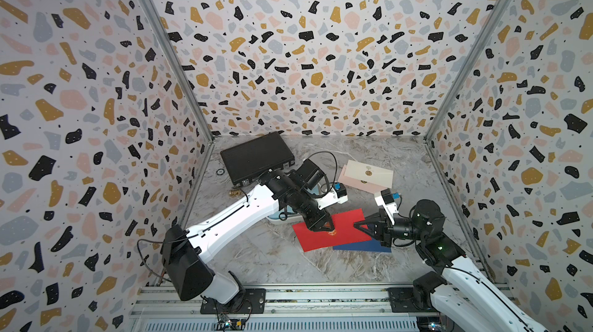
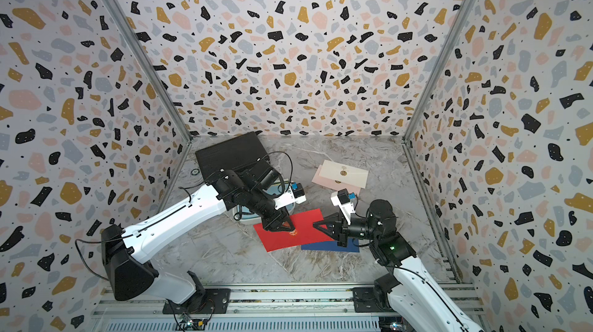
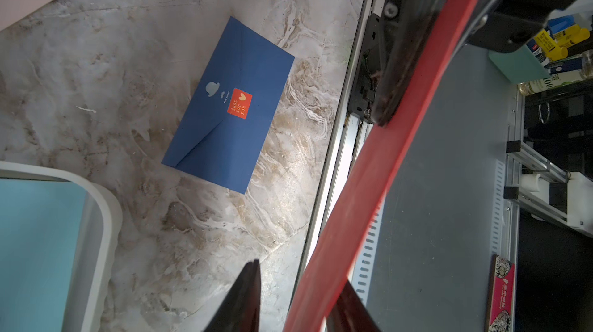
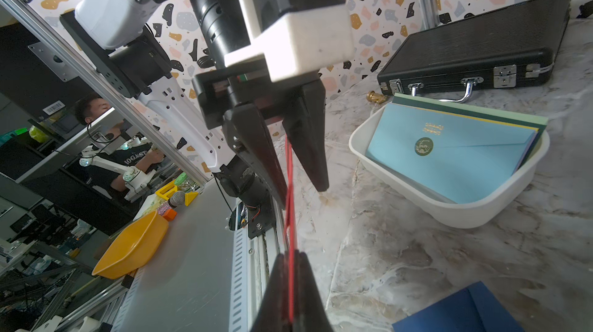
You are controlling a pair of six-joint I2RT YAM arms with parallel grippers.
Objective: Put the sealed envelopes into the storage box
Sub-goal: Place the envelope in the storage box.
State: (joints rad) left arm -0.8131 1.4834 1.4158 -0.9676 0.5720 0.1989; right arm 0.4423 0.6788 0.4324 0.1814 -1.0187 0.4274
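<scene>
The right gripper (image 1: 355, 225) is clamped on one edge of the red envelope (image 1: 316, 239), which is lifted off the worktop (image 1: 288, 263) at lower centre. The left gripper (image 1: 330, 227) straddles the same envelope, jaws apart and not pinching it. The storage box (image 4: 449, 213), at mid-right of the right wrist view, holds a stack with the light blue envelope (image 4: 455, 160) on top.

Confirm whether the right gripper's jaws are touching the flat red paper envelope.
Touching. Right wrist view: jaws of the right gripper shut on the edge of the flat red paper envelope.
</scene>
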